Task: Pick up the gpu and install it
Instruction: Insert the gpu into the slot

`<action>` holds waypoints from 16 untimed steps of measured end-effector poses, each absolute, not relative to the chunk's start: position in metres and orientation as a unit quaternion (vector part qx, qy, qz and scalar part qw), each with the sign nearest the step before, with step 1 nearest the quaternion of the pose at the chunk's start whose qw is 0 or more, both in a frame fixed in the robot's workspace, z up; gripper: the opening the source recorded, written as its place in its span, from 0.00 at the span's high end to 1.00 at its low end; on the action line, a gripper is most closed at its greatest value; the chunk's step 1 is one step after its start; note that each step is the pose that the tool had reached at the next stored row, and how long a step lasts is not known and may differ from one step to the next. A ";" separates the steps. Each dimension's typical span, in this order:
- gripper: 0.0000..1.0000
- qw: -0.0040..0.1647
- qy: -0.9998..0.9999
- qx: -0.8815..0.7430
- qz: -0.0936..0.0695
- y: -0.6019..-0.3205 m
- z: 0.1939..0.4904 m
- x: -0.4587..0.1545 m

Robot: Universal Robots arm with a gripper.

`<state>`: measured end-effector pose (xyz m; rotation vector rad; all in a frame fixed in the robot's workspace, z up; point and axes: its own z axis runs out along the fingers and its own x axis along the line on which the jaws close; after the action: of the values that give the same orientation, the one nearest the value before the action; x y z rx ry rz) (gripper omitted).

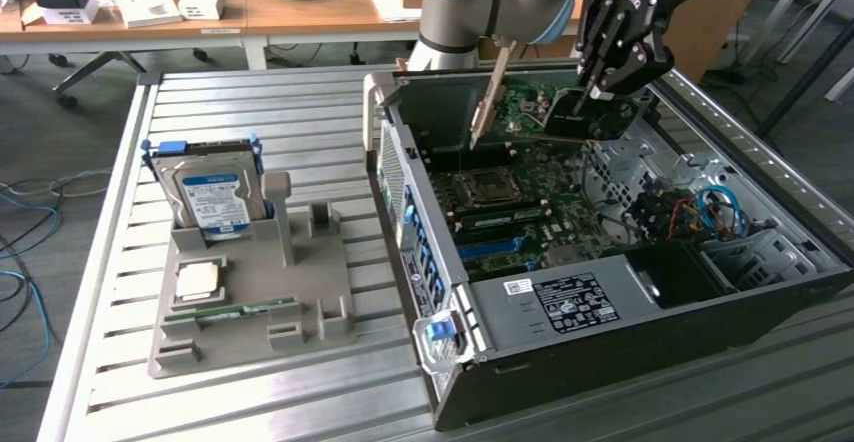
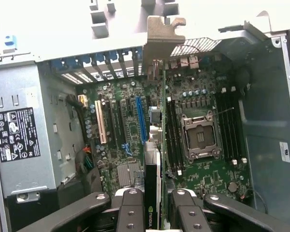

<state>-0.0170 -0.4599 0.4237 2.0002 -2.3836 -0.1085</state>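
Note:
My gripper (image 1: 597, 90) is shut on the gpu (image 1: 541, 114) and holds it in the air over the far end of the open computer case (image 1: 400, 177). The card is tilted, with its silver bracket (image 1: 486, 97) pointing down toward the case's left wall in the exterior view. In the wrist view the gpu (image 2: 152, 171) appears edge-on between the black fingers (image 2: 130, 208), above the motherboard (image 2: 203, 179). Its bracket (image 2: 160, 34) reaches toward the case's slotted rear wall. The card hangs apart from the blue expansion slot (image 2: 141, 118) and the yellow slot (image 2: 100, 123) beside it.
On the exterior view's left, a grey holder (image 1: 314, 307) carries an upright hard drive (image 1: 207, 187), a CPU (image 1: 198, 280) and a green memory stick (image 1: 230, 312). The power supply (image 1: 574, 302) fills the case's near end. Red and blue cables (image 1: 701, 212) lie inside at the right.

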 end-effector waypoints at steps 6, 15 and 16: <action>0.74 0.007 -0.756 0.654 -0.028 -0.460 0.424 -0.017; 0.74 -0.001 -0.728 0.686 -0.022 -0.460 0.423 -0.017; 0.74 -0.003 -0.724 0.690 -0.021 -0.460 0.423 -0.017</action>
<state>-0.0174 -0.4600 0.4230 2.1704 -2.2772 -0.0673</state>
